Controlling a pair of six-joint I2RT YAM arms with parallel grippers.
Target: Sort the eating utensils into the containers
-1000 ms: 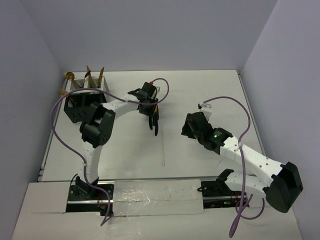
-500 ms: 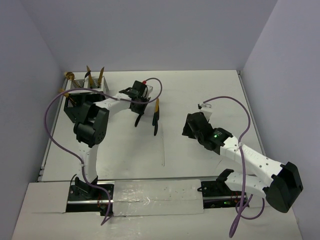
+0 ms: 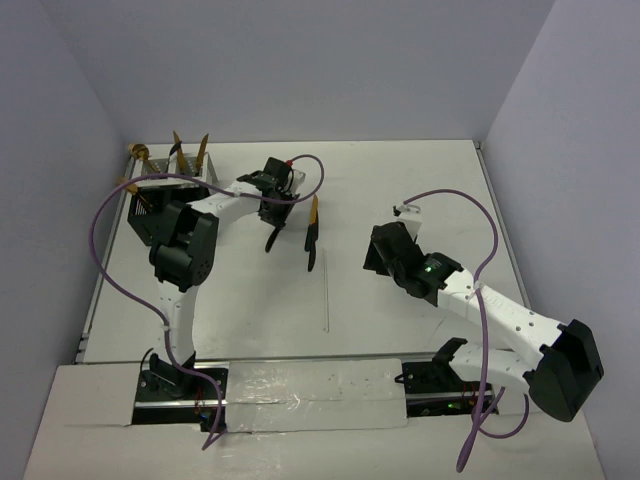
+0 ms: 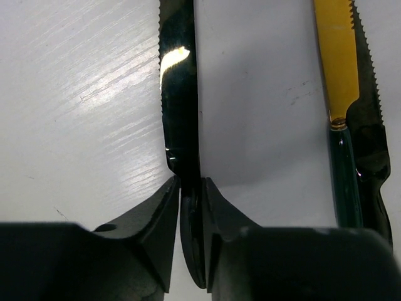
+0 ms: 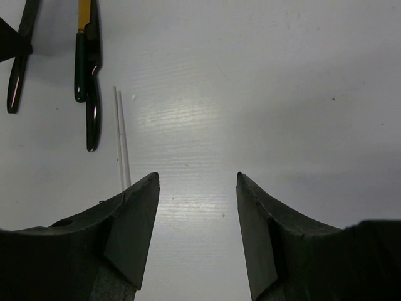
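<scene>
**Left fingers clamped on a dark utensil; right fingers wide apart**

From the top camera, the left gripper (image 3: 274, 218) holds a dark utensil (image 3: 269, 243) that hangs toward the near side. A gold-bladed knife (image 3: 314, 212) lies on the table (image 3: 420, 180) just to its right. The caddy (image 3: 150, 215) stands at the far left with other utensils (image 3: 202, 150) upright in it. The right gripper (image 3: 376, 255) hovers well apart from them.

In the left wrist view, both fingers (image 4: 160, 213) press against the dark utensil's shaft, which runs straight out from between the tips.

In the right wrist view, the fingers (image 5: 135, 219) stand wide apart over bare table. A white stick (image 5: 123, 138) lies just beyond the left finger, and the knife lies farther off.
</scene>
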